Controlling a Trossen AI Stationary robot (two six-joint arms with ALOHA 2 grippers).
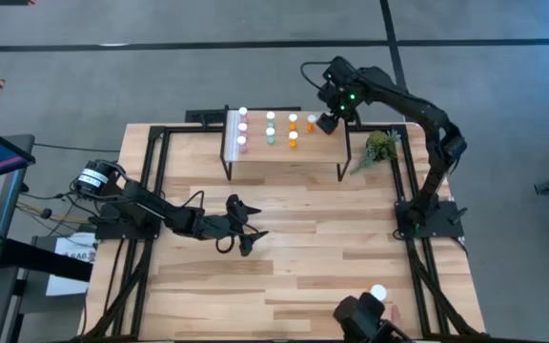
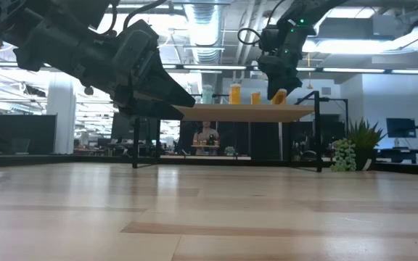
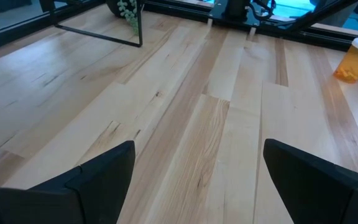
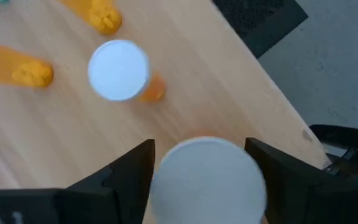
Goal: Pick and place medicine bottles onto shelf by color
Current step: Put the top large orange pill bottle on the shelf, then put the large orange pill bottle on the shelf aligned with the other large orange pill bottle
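The shelf [image 1: 303,157] stands at the table's far side on thin black legs. On it stand white-capped medicine bottles in rows: pink [image 1: 243,129], teal [image 1: 270,129] and orange [image 1: 293,131]. My right gripper [image 1: 330,122] hangs over the shelf's far right corner, opening around a wide orange bottle [image 2: 279,96] with a white cap. Beside it stands another orange bottle [image 4: 118,70]. My left gripper [image 1: 249,229] waits open, low over the middle of the table, with nothing between its fingers. My right gripper is letting go of the wide orange bottle at its white cap [image 4: 207,180], one finger on each side. The fingers come from above, slanting steeply down. The bottle is tilted below them, its lower end [image 2: 277,101] at or just above the shelf board; which, I cannot tell.
A small green plant [image 1: 381,148] stands right of the shelf. One more orange bottle [image 3: 356,59] stands on the table near the front right edge, beside a dark device [image 1: 360,319]. Bare wood lies between the shelf and the near edge.
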